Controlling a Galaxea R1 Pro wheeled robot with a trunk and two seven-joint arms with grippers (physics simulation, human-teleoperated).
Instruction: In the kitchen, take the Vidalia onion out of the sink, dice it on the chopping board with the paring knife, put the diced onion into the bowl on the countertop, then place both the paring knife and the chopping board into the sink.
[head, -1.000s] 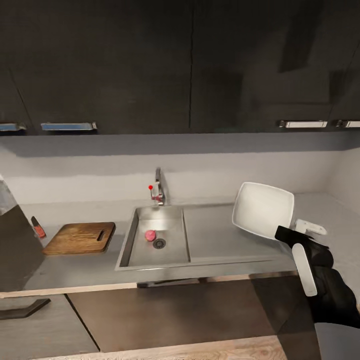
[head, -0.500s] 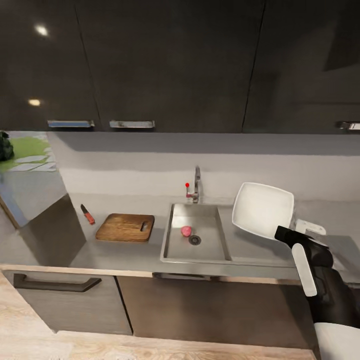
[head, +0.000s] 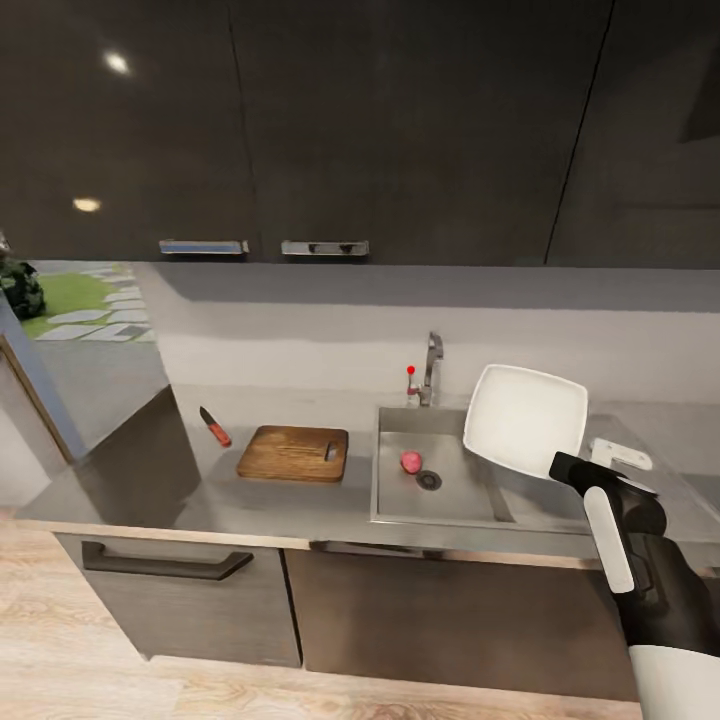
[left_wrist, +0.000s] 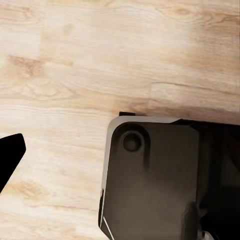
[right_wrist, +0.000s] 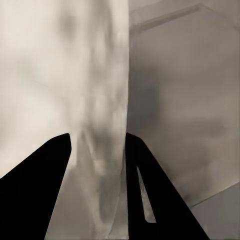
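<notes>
1. White bowl (head: 526, 420) sits right of centre in the head view, tilted on edge, its hollow facing the camera, held up in front of the sink's right part and the counter beyond.
2. Right gripper (head: 580, 462) at the bowl's lower right rim; in the right wrist view the two dark fingers (right_wrist: 47, 180) stand on either side of the pale bowl wall (right_wrist: 95, 125), closed down onto it.
3. Sink (head: 395, 495), grey steel, centre of the head view; chrome tap (head: 433, 365) with a red knob (head: 411, 371) at its back edge.
4. Vidalia onion (head: 411, 461), small and pinkish-red, lies on the sink floor just left of the round drain (head: 429, 480).
5. Chopping board (head: 294, 453), brown wood, flat on the countertop (head: 190, 500) just left of the sink, slot handle toward the sink.
6. Paring knife (head: 215, 427), red handle and dark blade, lies on the countertop left of the board, apart from it.
7. Dark wall cabinets (head: 400, 130) fill the upper frame; pale wood floor (head: 80, 660) along the lower left.
8. Left wrist view: wood floor (left_wrist: 100, 60) and a dark rounded robot part (left_wrist: 150, 180); one black fingertip (left_wrist: 10, 155) at the left edge. Cannot tell how far the left gripper is open.
</notes>
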